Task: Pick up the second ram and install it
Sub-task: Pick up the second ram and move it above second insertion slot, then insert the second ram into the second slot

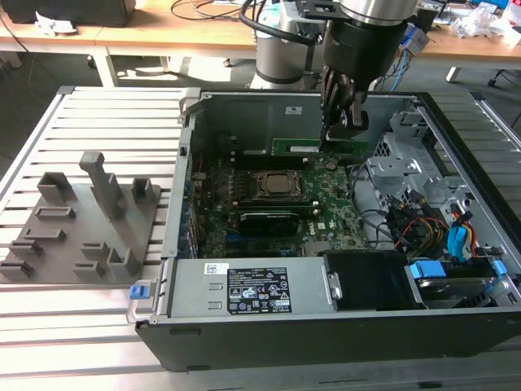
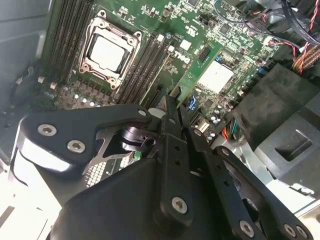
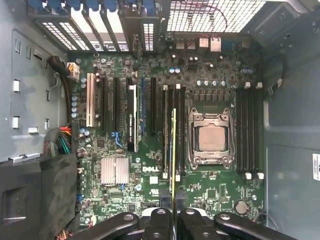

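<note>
A slatted metal desk (image 1: 98,114) carries an open computer case (image 1: 326,342) lying on its side, with its inside facing up. Most of the case floor is taken by the large green motherboard (image 1: 334,212), and along the case's near wall sits a grey power supply box (image 1: 244,285). A bundle of coloured cables (image 1: 423,228) fills the end toward the exterior view's right.

Outside the case, toward the exterior view's left, a set of grey holder blocks (image 1: 81,220) stands on the desk, well apart from the work.

The robot arm (image 1: 366,41) reaches down into the case from the far side. Its pincer (image 1: 346,122) is closed near the middle of the second ram (image 1: 305,148) – a long, narrow green stick held on edge, its length running level along the far wall of the case.

In the first wrist view the pincer (image 3: 172,212) clamps the stick (image 3: 173,150) from both sides. The stick is seen edge-on there, lined up with the row of long memory slots just beside the square processor socket (image 3: 212,138). Whether it already touches a slot – I cannot tell.

In the second wrist view the stick (image 2: 197,67) juts out past the fingertips of the pincer (image 2: 175,102) over the board, with the socket (image 2: 109,52) off to one side.
</note>
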